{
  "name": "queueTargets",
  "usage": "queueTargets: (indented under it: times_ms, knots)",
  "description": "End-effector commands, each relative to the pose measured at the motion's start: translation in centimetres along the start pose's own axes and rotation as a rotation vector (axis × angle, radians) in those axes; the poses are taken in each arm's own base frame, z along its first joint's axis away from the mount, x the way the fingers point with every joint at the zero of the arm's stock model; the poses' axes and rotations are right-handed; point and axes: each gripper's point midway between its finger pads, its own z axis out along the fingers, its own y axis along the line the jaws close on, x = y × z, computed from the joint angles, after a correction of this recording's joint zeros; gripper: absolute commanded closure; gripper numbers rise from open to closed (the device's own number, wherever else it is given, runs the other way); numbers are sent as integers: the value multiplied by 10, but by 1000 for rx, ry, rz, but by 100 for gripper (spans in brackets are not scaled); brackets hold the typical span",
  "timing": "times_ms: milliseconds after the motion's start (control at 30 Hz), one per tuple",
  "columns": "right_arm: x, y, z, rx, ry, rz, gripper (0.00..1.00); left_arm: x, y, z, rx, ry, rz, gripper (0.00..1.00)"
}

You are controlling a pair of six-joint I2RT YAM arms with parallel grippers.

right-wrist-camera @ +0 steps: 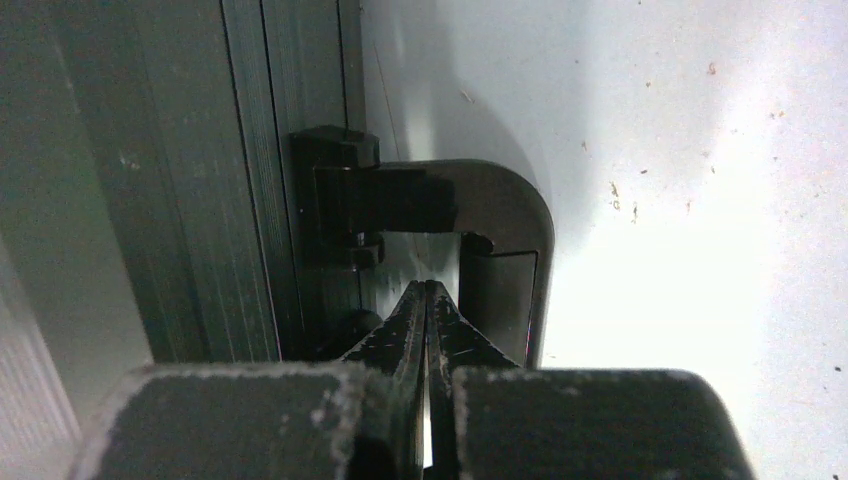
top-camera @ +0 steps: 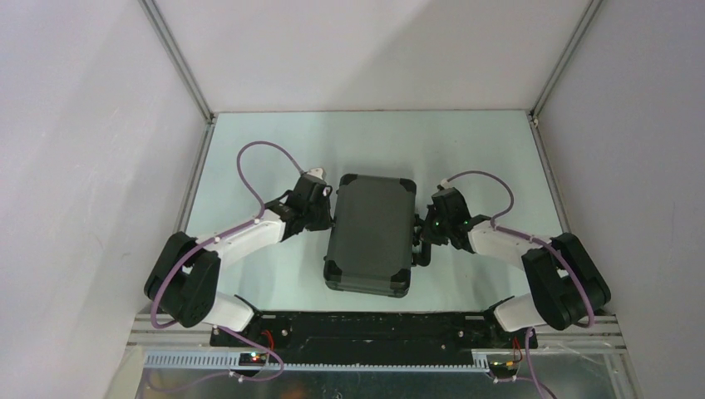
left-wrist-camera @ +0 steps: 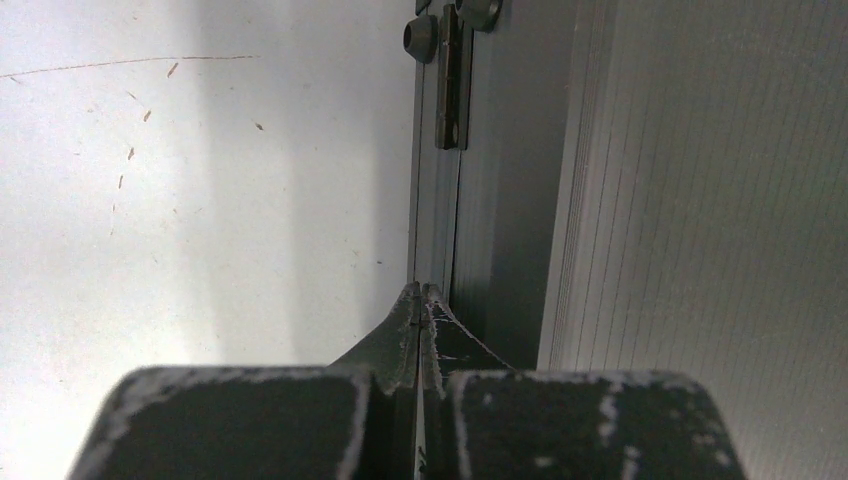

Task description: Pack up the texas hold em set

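The texas hold em set shows only as its black hard case (top-camera: 370,233), lying closed and flat in the middle of the table. Its handle (top-camera: 425,249) sticks out on the right side. My left gripper (top-camera: 331,213) is shut with nothing in it, its tips at the case's left edge. In the left wrist view that gripper (left-wrist-camera: 420,292) points along the case's ribbed side (left-wrist-camera: 700,200), just below a hinge (left-wrist-camera: 452,90). My right gripper (top-camera: 421,236) is shut and empty beside the handle. In the right wrist view its tips (right-wrist-camera: 427,287) sit just under the handle (right-wrist-camera: 500,200), next to the case wall (right-wrist-camera: 180,200).
The pale table (top-camera: 249,150) has raised metal rails along its left (top-camera: 193,179) and right (top-camera: 550,170) edges, with white walls behind. Both arm bases stand on the black mount (top-camera: 374,328) at the near edge.
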Motion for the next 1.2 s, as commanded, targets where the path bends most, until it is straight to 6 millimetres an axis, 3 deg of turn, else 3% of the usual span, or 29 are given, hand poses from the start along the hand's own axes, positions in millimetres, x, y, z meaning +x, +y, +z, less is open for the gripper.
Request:
queueTargets:
  times_ms: [0,433,900,1167]
  knots:
    - [31,19,3,-58,120,-14,100,-2,-28,-3,126,-9,-10,100]
    - [40,42,12,-132,158,-12,100,0,-31,-2,142,0,-11,100]
    - [45,82,0,-343,219,20,100,1,-37,-2,168,10,-9,100]
    - [58,83,7,-379,262,40,100,1,-40,-2,175,12,-6,100]
